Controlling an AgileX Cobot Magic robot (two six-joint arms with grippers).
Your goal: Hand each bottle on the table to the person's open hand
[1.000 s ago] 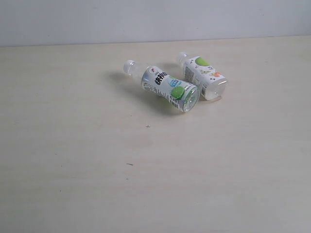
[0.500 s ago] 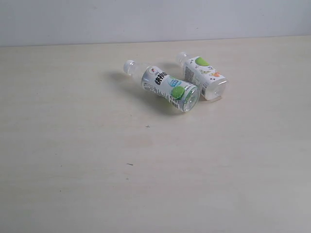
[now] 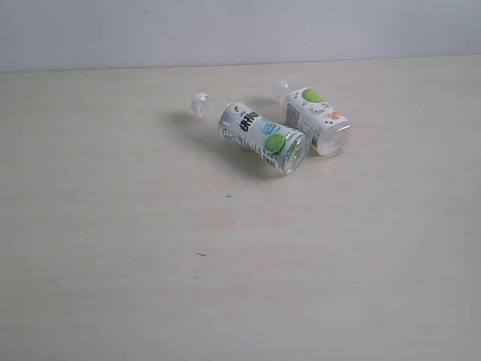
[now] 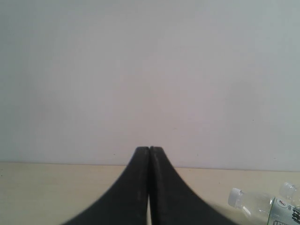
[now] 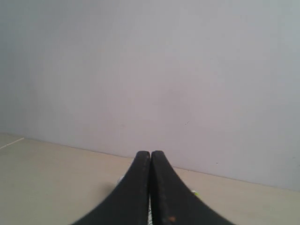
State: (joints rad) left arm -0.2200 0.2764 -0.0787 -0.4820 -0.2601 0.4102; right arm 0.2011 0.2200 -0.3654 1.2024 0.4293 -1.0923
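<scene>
Lying on their sides at the far middle of the counter [image 3: 113, 263]: green-label bottle [image 3: 255, 134] and, just to its right, white-label bottle [image 3: 312, 114]. Probably light, stiff, slick and prone to rolling; best taken across the labelled middle. Left tool [image 4: 149, 154] and right tool [image 5: 150, 157] closed, empty.

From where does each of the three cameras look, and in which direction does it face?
Exterior view: sits off the arms, above the table, looking down at the green-label bottle and the white-label bottle, both lying down; no arm shows.
Left wrist view: low over the table, facing the pale wall; the shut left tool shows.
Right wrist view: likewise low, facing the wall; the shut right tool shows.
Shared: the exterior and left wrist views both show the green-label bottle.
</scene>
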